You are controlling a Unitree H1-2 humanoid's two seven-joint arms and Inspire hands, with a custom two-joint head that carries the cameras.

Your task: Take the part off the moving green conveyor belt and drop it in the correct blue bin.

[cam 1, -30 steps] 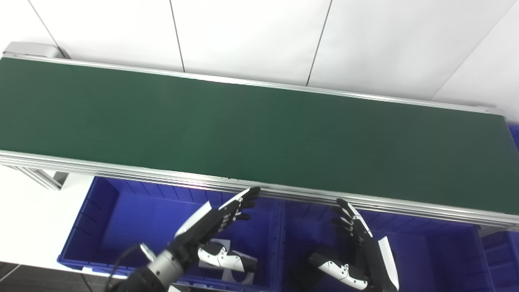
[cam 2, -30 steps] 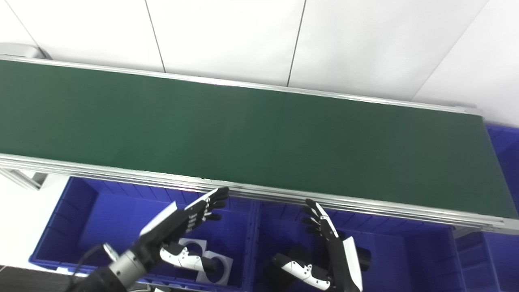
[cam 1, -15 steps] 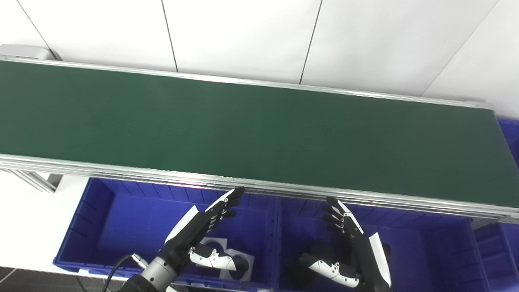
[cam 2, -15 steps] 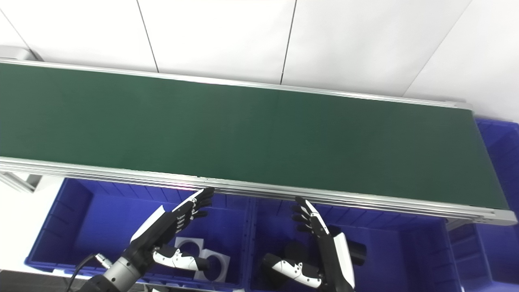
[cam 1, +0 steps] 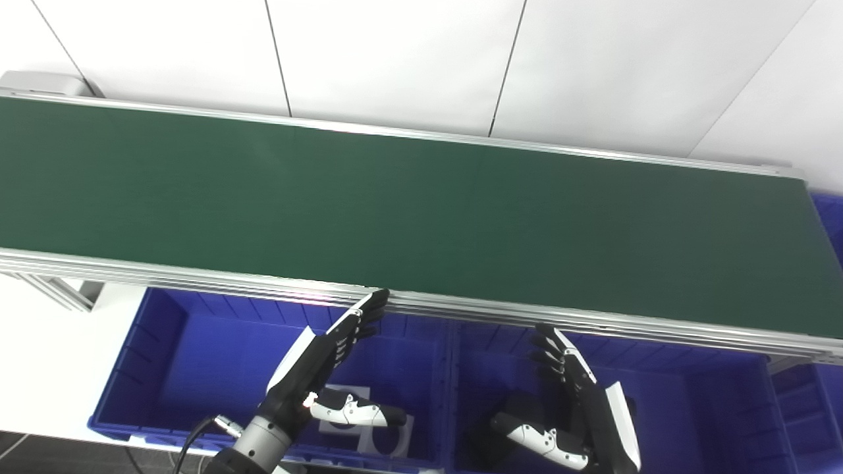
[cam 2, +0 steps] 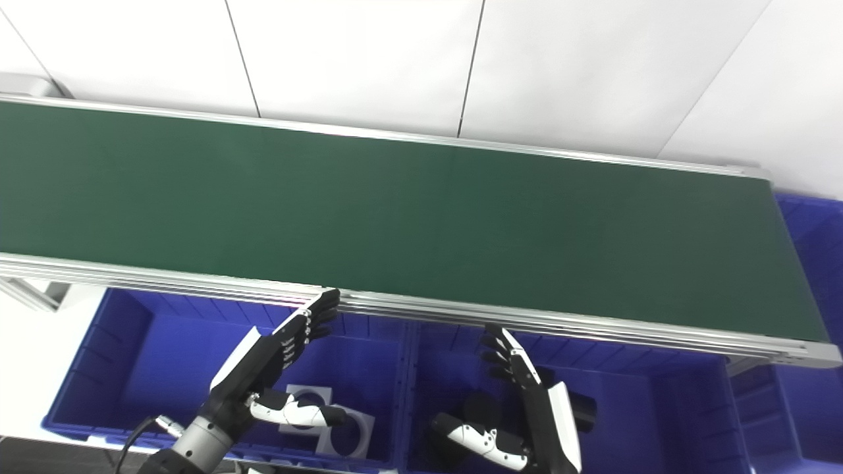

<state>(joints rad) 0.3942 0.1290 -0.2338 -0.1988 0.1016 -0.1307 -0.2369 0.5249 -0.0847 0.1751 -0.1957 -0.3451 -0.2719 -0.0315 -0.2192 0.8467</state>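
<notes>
Over blue bins [cam 2: 132, 342], both robot hands [cam 2: 273, 359] spread.

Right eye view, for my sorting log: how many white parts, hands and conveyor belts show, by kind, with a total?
white parts: 2, both in the left blue bin
hands: 2, the left hand and the right hand
conveyor belt: 1, bare of parts
Total: 5
</notes>
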